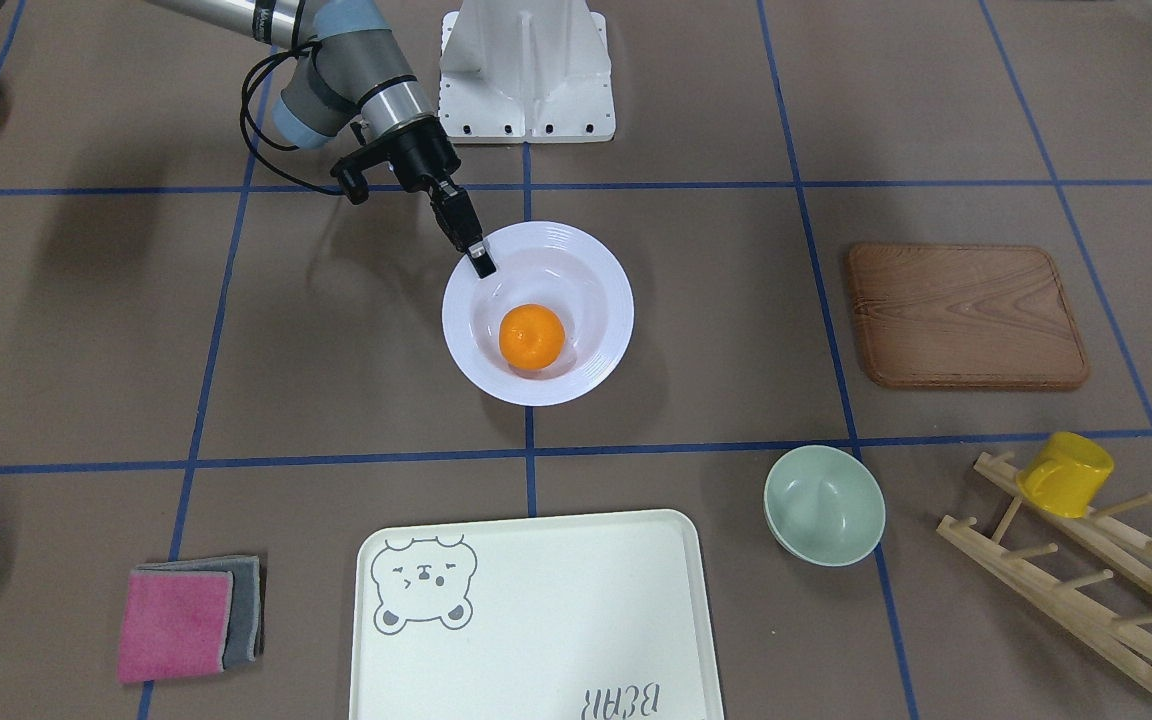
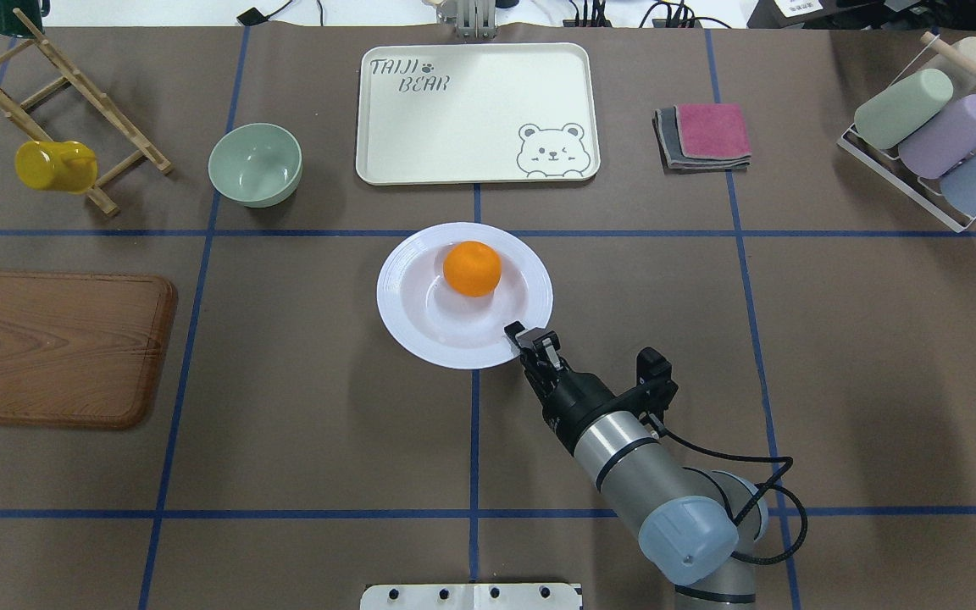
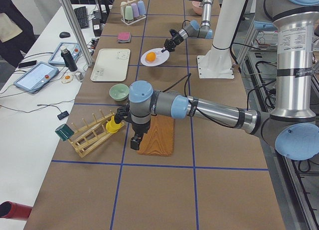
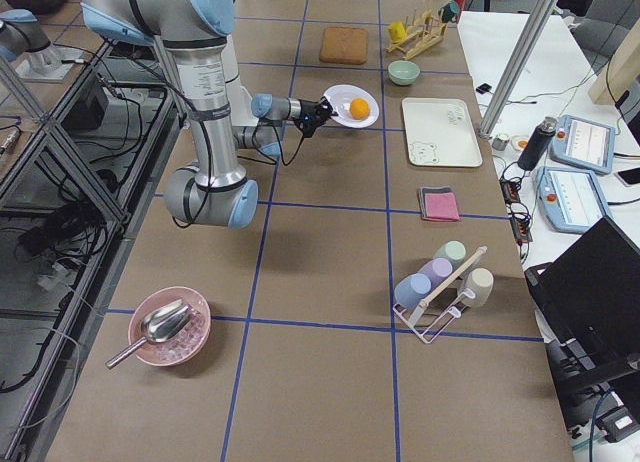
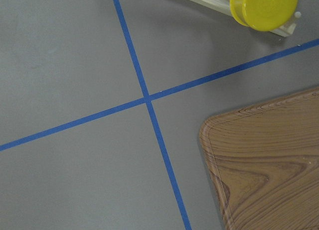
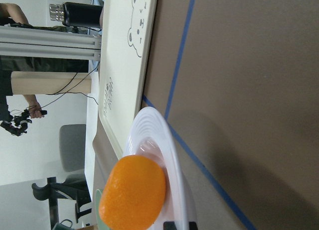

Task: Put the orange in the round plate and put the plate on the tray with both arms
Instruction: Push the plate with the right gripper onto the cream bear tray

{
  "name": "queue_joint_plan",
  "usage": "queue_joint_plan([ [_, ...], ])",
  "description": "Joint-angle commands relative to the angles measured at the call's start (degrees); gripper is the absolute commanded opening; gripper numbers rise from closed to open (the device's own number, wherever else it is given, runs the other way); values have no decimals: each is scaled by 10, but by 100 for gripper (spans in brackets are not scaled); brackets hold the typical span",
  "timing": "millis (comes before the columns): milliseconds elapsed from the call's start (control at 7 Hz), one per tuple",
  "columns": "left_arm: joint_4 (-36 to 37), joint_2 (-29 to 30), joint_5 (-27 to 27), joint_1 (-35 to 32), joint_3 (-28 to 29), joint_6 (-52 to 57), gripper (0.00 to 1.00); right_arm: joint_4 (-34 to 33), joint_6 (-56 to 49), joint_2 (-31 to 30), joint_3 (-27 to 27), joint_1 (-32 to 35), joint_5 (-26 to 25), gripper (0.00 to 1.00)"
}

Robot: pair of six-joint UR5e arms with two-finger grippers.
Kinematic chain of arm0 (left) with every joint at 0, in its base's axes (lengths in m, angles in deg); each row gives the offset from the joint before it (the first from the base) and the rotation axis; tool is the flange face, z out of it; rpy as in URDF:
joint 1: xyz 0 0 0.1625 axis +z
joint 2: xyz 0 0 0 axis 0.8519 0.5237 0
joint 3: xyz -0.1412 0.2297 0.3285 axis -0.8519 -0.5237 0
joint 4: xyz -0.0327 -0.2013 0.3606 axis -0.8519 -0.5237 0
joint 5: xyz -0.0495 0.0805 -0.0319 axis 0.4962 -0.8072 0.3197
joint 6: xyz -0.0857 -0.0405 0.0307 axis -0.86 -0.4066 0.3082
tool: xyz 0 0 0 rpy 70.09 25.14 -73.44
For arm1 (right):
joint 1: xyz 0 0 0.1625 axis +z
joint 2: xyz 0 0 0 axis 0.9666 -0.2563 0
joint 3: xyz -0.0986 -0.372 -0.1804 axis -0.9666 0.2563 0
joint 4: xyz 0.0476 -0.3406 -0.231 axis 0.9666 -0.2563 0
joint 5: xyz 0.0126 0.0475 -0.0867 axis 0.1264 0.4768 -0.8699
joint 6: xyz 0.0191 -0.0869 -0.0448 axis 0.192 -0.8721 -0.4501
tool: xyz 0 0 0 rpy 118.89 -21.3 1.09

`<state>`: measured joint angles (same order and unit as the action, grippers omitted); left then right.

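The orange (image 1: 532, 337) (image 2: 472, 268) lies in the sunken centre of the round plate (image 1: 596, 380) (image 2: 403, 313), mid-table. My right gripper (image 1: 481, 262) (image 2: 529, 339) holds the plate's rim on the robot side, jaws closed over the edge; the right wrist view shows the orange (image 6: 133, 192) and the rim (image 6: 172, 155) close up. The tray (image 1: 536, 620) (image 2: 471, 110) lies bare just beyond the plate. My left gripper (image 3: 135, 140) shows only in the exterior left view, hanging over the table beside the wooden board; I cannot tell whether it is open or shut.
A wooden board (image 2: 56, 347) (image 5: 269, 165) lies on the robot's left. Past it are a green bowl (image 2: 255, 163) and a wooden rack carrying a yellow cup (image 2: 52, 165) (image 5: 264, 8). Folded cloths (image 2: 704, 134) and a cup rack (image 2: 937, 135) sit far right.
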<state>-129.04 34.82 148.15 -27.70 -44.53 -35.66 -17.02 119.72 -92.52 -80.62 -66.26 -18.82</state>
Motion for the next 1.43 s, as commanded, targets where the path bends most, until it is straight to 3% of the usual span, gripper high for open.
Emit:
queue_joint_plan([
  [0, 0, -9, 11, 0, 0, -41, 99, 18, 1, 22, 3, 44, -7, 0],
  [143, -2, -25, 54, 0, -4, -41, 99, 15, 1, 28, 11, 71, -1, 0],
  [286, -2, -25, 60, -1, -5, -42, 99, 13, 2, 48, 51, 99, 16, 0],
  [714, -2, -25, 60, -1, -5, -44, 99, -152, 61, 172, 176, 183, 78, 0],
  [1000, -2, -25, 60, -1, -6, -46, 99, -168, 64, 273, 334, 212, 102, 0],
  [1286, -2, -25, 60, -1, -9, -47, 99, -170, 63, 286, 377, 212, 109, 0],
])
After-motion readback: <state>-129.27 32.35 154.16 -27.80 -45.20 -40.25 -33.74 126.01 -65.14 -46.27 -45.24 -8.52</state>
